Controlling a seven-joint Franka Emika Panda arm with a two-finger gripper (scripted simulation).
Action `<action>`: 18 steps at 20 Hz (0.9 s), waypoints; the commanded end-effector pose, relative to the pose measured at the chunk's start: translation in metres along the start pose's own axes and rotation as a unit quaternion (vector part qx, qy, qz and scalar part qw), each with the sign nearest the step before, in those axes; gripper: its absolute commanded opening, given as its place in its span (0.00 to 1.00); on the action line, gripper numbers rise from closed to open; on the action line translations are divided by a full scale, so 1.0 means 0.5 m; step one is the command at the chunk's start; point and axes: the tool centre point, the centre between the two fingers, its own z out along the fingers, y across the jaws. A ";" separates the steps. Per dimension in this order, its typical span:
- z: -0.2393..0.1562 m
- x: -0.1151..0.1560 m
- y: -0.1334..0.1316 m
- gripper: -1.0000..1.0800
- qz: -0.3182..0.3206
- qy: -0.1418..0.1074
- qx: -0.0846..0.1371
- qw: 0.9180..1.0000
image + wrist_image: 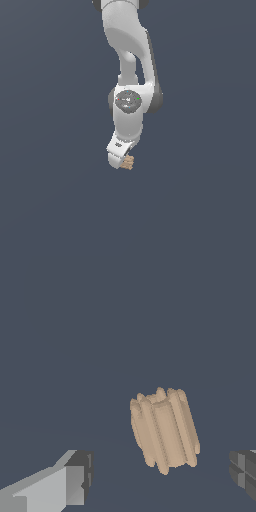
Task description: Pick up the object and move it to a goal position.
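Dark fingertips (82,476) frame the wrist view, spread wide apart with the ridged tan object (164,431) lying between them, touching neither and nearer one side. It appears tilted, with only plain grey behind it.

From the exterior view, the white gripper (121,161) hangs low under the arm, the object (128,162) just beside its tip. My judgement: this is the approach before grasping. Next, centre the fingers over the piece, then close. No goal marker shows.
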 end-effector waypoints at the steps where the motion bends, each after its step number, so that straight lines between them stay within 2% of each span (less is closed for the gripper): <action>1: 0.007 0.001 0.007 0.96 -0.033 0.002 -0.001 0.999; 9: 0.022 0.004 0.025 0.96 -0.109 0.007 -0.004 0.994; 18: 0.029 0.005 0.032 0.96 -0.141 0.009 -0.006 0.990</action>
